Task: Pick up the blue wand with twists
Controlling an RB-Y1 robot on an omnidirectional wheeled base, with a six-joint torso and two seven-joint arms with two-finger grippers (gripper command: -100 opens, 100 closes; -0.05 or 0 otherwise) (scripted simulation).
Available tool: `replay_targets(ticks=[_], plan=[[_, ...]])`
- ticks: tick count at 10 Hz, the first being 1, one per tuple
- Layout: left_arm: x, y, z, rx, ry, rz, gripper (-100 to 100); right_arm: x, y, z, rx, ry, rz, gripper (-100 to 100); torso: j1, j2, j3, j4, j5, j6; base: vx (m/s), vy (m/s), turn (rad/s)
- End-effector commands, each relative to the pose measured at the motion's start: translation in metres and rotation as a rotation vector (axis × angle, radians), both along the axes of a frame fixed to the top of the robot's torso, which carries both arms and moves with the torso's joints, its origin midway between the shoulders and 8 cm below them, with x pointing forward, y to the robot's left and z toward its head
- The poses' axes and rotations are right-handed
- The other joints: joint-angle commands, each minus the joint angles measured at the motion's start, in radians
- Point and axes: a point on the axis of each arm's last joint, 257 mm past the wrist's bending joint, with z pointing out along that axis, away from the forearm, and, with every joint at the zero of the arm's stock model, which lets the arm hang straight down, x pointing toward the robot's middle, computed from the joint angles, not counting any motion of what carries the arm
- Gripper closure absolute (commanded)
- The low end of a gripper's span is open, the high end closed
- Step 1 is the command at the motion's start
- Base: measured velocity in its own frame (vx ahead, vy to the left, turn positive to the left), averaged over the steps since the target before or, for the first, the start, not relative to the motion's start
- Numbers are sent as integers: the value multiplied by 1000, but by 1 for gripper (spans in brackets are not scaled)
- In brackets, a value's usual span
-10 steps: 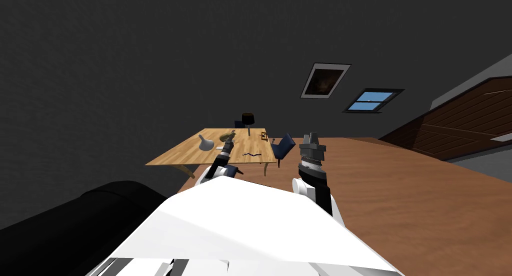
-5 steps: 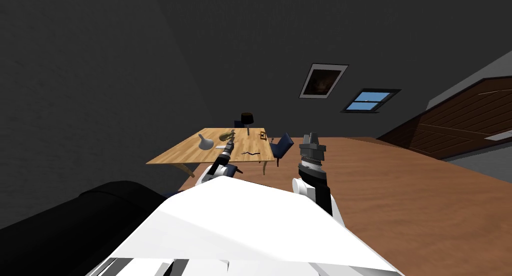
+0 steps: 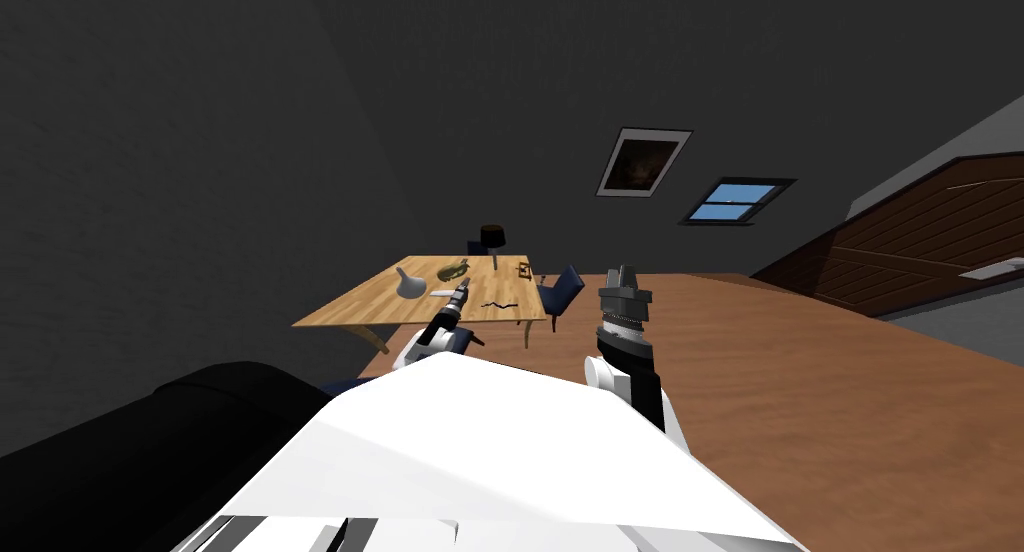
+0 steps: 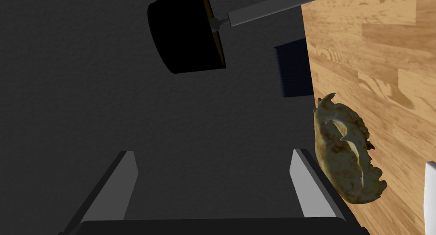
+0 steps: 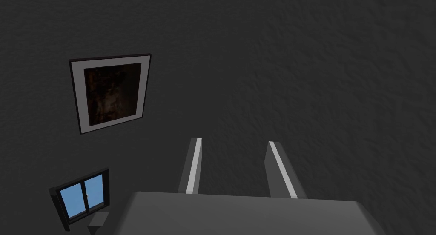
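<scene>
The wand [image 3: 498,305] is a thin dark wavy stick lying on the wooden table [image 3: 380,306], near its front right part. My left gripper [image 3: 462,288] hovers over the table just left of the wand. In the left wrist view this gripper [image 4: 215,168] is open with nothing between its fingers [image 4: 306,181], and it points past the table edge [image 4: 374,75] beside a lumpy yellow-brown object [image 4: 347,153]. My right gripper [image 3: 622,274] is raised off to the right of the table, its fingers [image 5: 193,164] a narrow gap apart and empty.
On the table stand a white flask-shaped vase [image 3: 407,286], the yellow-brown lump [image 3: 453,270], a black-shaded lamp [image 3: 492,238] and a small brown item [image 3: 525,269]. A blue chair [image 3: 562,291] stands at the table's right end. A black sofa [image 3: 150,436] lies at my left.
My left gripper has drawn slightly back toward me. The whole head view has drifted a little left, so I have moved slightly. The right arm holds still.
</scene>
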Motion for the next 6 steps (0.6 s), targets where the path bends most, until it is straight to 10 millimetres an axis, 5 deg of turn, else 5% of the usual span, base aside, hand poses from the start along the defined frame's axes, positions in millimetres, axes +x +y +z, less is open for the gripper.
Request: replay_targets(ticks=[1,6], plan=[[5,3,-17,0,56,8,-100,0,0,0,0,0,0,0,0,0,0,0,0,0,-23,-36,-12],[10,9,-54,-3,176,20,-100,0,0,0,0,0,0,0,-1,-1,0,0,0,0,-13,-36,-10]])
